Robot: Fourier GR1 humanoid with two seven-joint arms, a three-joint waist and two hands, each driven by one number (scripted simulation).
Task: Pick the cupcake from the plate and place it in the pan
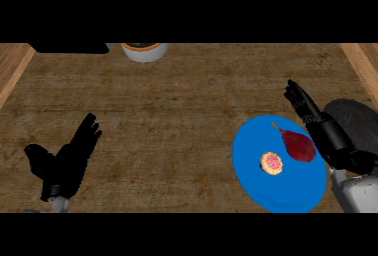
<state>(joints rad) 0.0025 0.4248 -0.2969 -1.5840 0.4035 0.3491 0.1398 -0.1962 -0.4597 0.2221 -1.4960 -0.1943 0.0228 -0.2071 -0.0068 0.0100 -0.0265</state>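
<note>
The cupcake (272, 163) sits on the blue plate (255, 185) at near right, beside a dark red pear-like fruit (299, 145). The right hand (306, 107) hangs over the plate's far right edge, fingers straight, holding nothing, and partly hides the dark pan (359, 122), which the right edge cuts off. The left hand (70, 160) rests open, near left. A pot (145, 51) is cropped at the far edge.

Cupcake (272, 163) on plate (255, 185), left of pan (359, 122).
</note>
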